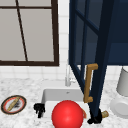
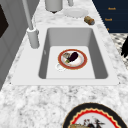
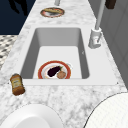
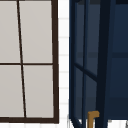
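Note:
My left hand (image 1: 39, 109) hangs over the counter at the sink's (image 1: 50, 96) left front corner, fingers loose and pointing down, holding nothing. My right hand (image 1: 95, 119) sits low under the bottom corner of the open dark blue cabinet door (image 1: 100, 75), right beside a small brown bottle (image 1: 105, 114). In the sink basin lies a red-rimmed plate (image 2: 72, 59) with an eggplant and other food. A hand (image 3: 18, 6) with straight downward fingers floats near the patterned plate (image 3: 52, 11). Another dark hand shape (image 2: 125, 47) shows off the counter's front.
The door's wooden handle (image 1: 89, 82) juts over the sink. A red ball (image 1: 67, 114) sits low in front of the basin. A white plate (image 1: 120, 106) and grey canister (image 1: 123, 81) stand at the right. The faucet (image 1: 67, 77) rises behind the sink, below a window (image 1: 27, 32).

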